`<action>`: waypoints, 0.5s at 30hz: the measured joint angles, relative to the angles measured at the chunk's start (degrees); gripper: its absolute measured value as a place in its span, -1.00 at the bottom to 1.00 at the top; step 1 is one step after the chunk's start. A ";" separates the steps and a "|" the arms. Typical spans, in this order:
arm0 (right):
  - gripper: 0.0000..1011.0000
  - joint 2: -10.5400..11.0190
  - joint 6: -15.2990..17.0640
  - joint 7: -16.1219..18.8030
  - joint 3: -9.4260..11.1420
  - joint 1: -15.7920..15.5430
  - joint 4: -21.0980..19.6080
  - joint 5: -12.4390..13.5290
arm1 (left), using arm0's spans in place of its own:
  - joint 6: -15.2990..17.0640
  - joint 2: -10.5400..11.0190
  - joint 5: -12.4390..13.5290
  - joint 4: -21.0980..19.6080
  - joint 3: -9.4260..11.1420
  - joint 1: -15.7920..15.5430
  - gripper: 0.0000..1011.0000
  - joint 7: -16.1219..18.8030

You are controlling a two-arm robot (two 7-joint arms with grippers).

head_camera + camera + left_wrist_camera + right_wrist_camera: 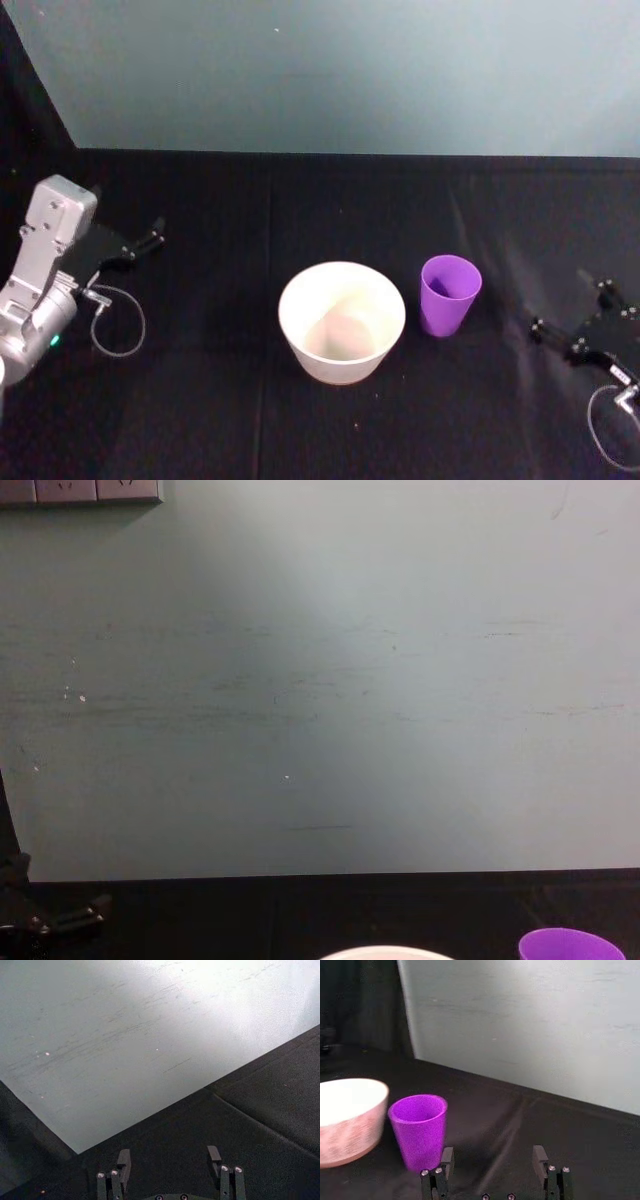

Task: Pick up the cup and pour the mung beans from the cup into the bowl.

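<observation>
Right of cup (418, 1127) | right end effector (493, 1160) spread, apparently empty | left end effector (169, 1159) spread

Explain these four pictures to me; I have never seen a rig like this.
This is a two-armed robot at a black table. The head view looks down on it, the chest view looks across from lower, and each wrist view looks past that arm's own jaws. A whitish bowl stands mid-table, with a purple cup upright to its right. The left gripper sits far left, the right gripper far right beyond the cup. Both have jaws open and hold nothing. The cup appears empty.
</observation>
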 joint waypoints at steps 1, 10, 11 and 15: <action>0.98 -0.09 -0.19 0.65 -0.19 0.03 0.25 0.03 | 0.00 0.00 0.00 0.00 0.00 0.00 0.98 0.00; 0.98 -1.48 -0.57 4.09 -1.91 0.40 0.24 -1.79 | 0.00 0.00 0.00 0.00 0.00 0.00 0.98 0.00; 0.98 -1.63 -0.48 4.19 -2.03 0.43 0.13 -2.06 | 0.00 0.00 0.00 0.00 0.00 0.00 0.98 0.00; 0.98 -2.47 0.11 4.67 -2.51 0.84 -0.07 -3.00 | 0.00 0.00 0.00 0.00 0.00 0.00 0.98 0.00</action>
